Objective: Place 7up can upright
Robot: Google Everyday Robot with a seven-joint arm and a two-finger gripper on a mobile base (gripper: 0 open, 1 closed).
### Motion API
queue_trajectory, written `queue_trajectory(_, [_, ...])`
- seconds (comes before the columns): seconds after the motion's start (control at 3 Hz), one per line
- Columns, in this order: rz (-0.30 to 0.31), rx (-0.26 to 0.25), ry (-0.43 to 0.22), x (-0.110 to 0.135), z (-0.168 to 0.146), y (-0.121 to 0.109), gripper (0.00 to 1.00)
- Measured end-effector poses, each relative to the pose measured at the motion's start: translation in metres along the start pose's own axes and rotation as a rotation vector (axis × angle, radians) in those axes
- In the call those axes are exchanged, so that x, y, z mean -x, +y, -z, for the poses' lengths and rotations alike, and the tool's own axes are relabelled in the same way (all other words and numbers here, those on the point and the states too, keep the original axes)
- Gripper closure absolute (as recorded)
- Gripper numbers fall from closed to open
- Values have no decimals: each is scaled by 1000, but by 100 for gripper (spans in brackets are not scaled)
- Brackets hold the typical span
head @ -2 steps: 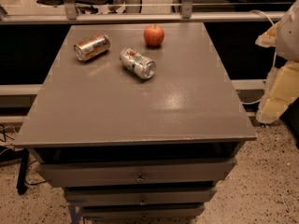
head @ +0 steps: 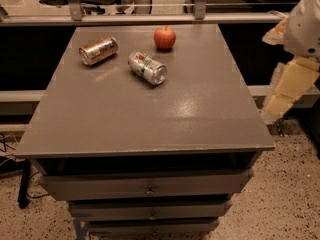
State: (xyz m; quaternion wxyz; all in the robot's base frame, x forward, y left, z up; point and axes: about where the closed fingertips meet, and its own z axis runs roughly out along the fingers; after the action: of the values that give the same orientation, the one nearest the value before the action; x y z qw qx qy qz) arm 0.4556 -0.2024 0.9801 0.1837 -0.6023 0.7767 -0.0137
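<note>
My gripper (head: 289, 88) was off the table (head: 150, 129), 7up can (head: 147, 67) down on its side.
Gripper hung at 3 o'clock past the edge; open or closed, couldn't tell. Can lay at 11 o'clock from centre, copper can (head: 98, 50) at its 10, apple (head: 164, 37) at its 1.

7up can (head: 147, 67) sideways, label seemingly green.

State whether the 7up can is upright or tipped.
Tipped: the 7up can lies on its side on the table. End effector hangs beyond table's right edge.
</note>
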Motion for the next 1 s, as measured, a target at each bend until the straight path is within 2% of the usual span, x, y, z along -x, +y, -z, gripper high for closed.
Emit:
queue_trajectory(0.33, [-40, 14, -117, 39, -19, -22, 0])
queue_trajectory(1.0, [-223, 102, -279, 127, -72, -59, 0])
